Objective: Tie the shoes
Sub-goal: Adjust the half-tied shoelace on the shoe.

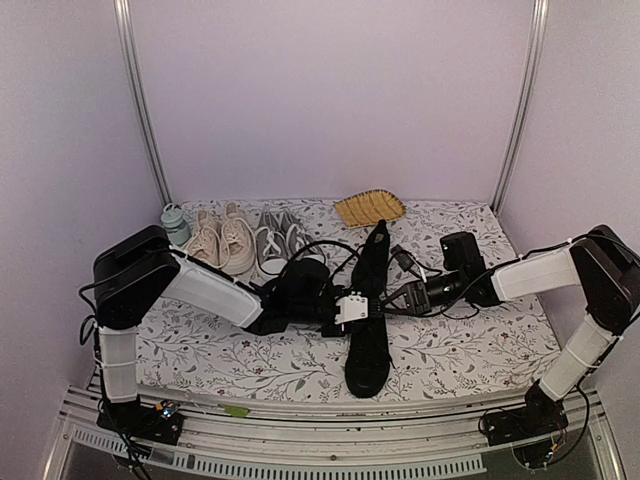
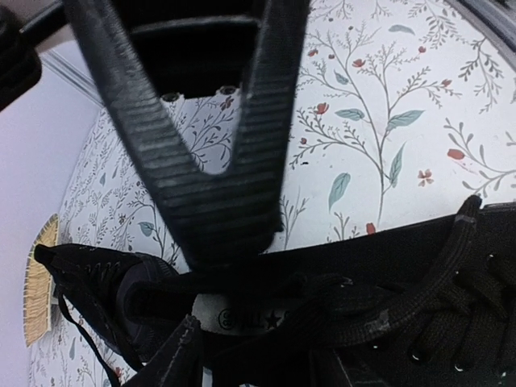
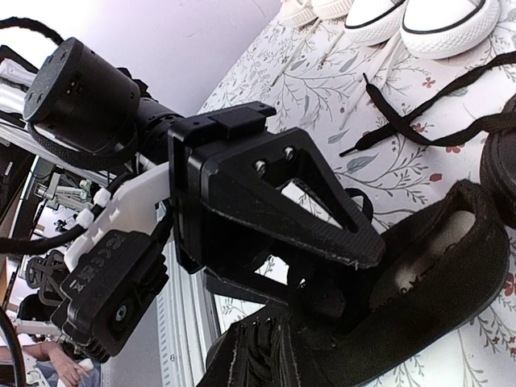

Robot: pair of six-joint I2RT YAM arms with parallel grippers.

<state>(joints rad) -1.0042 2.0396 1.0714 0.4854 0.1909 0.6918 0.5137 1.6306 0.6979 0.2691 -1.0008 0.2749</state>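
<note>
Black shoe lying mid-surface, laces loose.
Soft canvas, limp laces: I'd pinch one near its end. Left gripper stands apart; right gripper is nearly closed.

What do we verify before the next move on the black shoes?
1. Left gripper open: ok, jaws apart over the black shoe.
2. Right gripper state: nearly closed, a small gap between the jaws.
3. Laces tied: not ok, a loose end lies on the table.
4. Beige pair and grey pair clear of both grippers: ok, at the back left.
</note>
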